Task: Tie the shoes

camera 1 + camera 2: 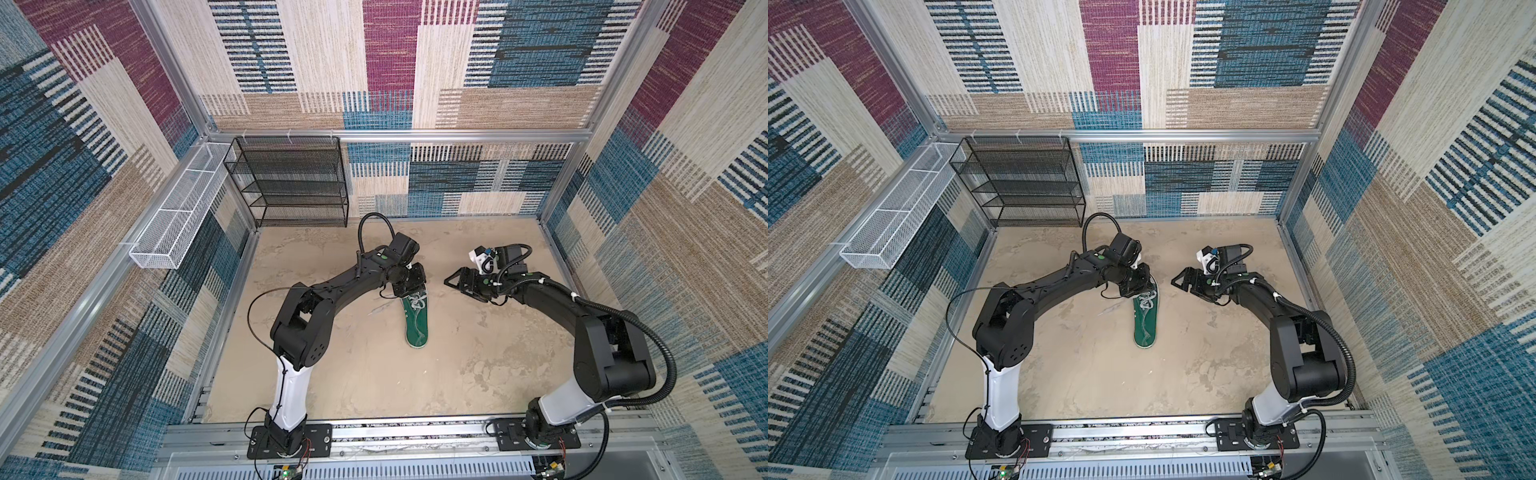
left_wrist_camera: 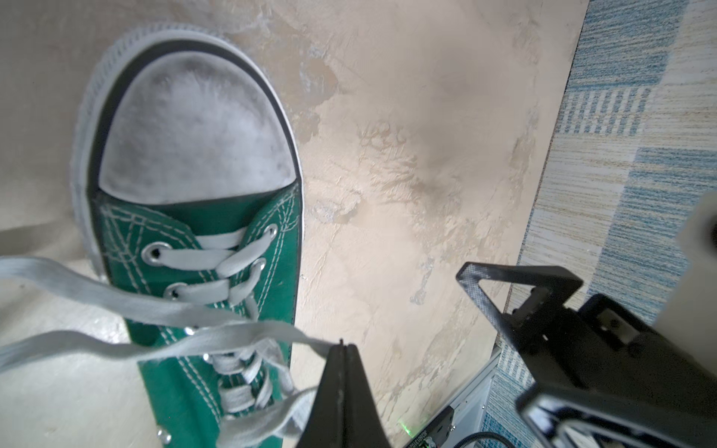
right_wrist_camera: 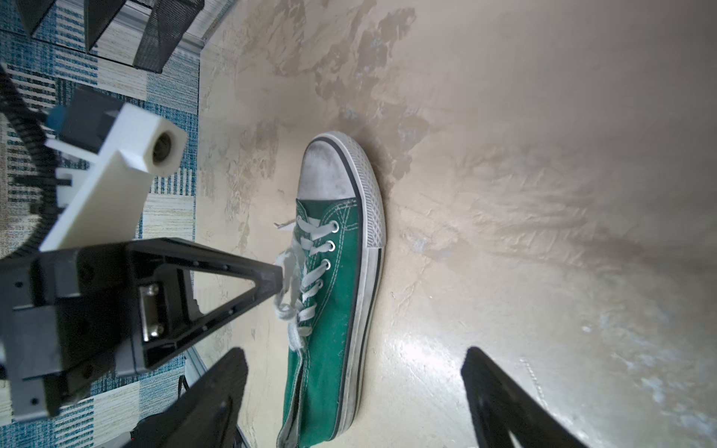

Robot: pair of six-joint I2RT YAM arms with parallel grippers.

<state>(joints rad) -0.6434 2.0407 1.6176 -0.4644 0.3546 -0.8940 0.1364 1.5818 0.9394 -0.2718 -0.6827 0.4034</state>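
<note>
The green sneaker lies flat on its sole on the sandy floor. It is well apart from the black mesh rack, out toward the arms' bases. Its white toe cap is at the end nearer the rack's wall and its heel is at the far end. That leaves the laced throat facing up, where both arms can reach it.

The left gripper hangs over the rack-side half of the sneaker with its jaws pressed together on a flat whitish lace. The lace runs from the tips across the eyelets, raised off the canvas. I judge it is held up like this to separate it from the tangle and leave room to cross or loop it. A second strand trails loose beside it.

The right gripper waits beyond the sneaker, farther from the rack, touching nothing. Its jaws stand wide apart and point at the laces, probably ready to take the loose strand. No knot is formed yet.
</note>
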